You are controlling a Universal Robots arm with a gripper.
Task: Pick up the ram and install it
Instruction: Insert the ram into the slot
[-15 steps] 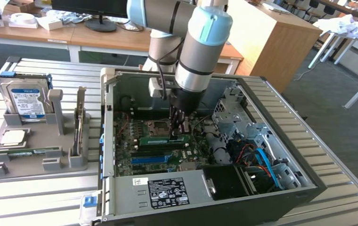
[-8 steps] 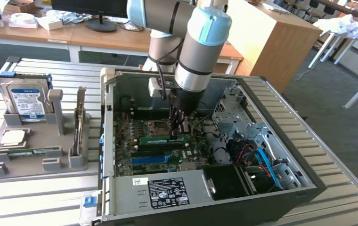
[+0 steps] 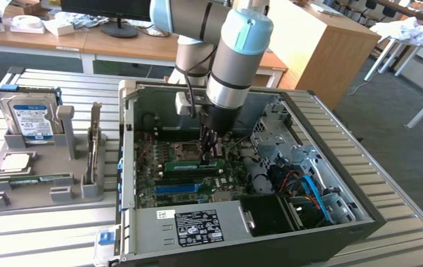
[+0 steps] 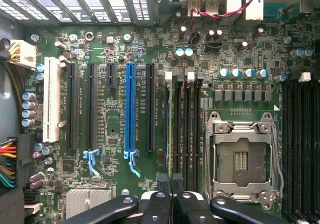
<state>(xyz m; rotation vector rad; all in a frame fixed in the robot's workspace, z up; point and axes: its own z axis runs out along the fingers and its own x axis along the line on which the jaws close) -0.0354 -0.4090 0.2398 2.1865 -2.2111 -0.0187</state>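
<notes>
Standing on its long edge, the ram was found down on the motherboard inside the open computer case, just on the near side of the empty processor socket. Its long axis was laid across the case, from the exterior view's left to the exterior view's right, level with the board. The fingers were brought straight down from above by the arm and were closed on the stick's upper edge, toward its end on the exterior view's right, so that most of its length was left reaching to the exterior view's left of them.

In the wrist view the ram was seen edge-on as a thin strip running away from between the two dark fingers, in line with the black memory slots beside the socket.

On the counter, well apart at the exterior view's left, a hard drive was held upright in a grey holder.
</notes>
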